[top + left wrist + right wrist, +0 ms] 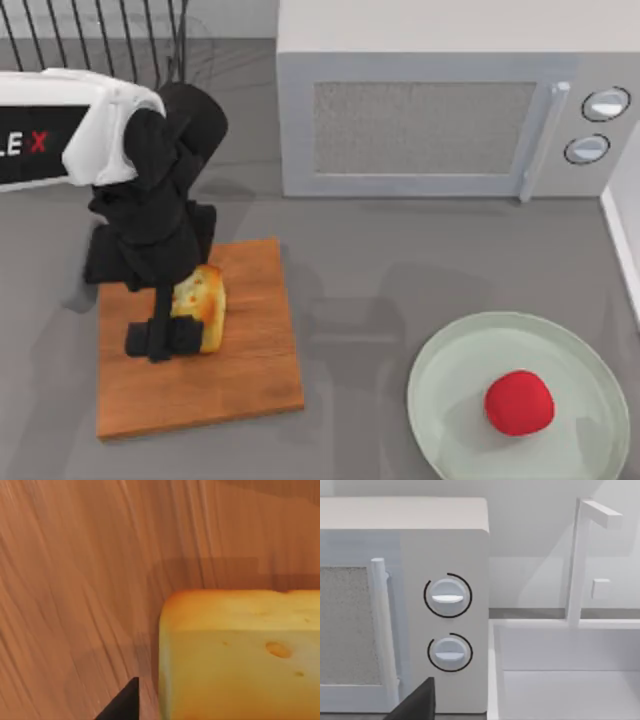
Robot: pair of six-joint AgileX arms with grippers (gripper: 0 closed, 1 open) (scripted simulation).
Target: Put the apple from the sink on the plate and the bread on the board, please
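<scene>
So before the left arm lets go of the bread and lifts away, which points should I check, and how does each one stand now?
1. Apple lies on the plate: ok.
2. Bread is over the board: ok.
3. Bread rests flat on the board: cannot tell; in the left wrist view the loaf is close above the wood.
4. Left hand is at the bread: ok.
5. Whether its fingers grip the bread: cannot tell.
6. Microwave stands away from the board: ok.
</scene>
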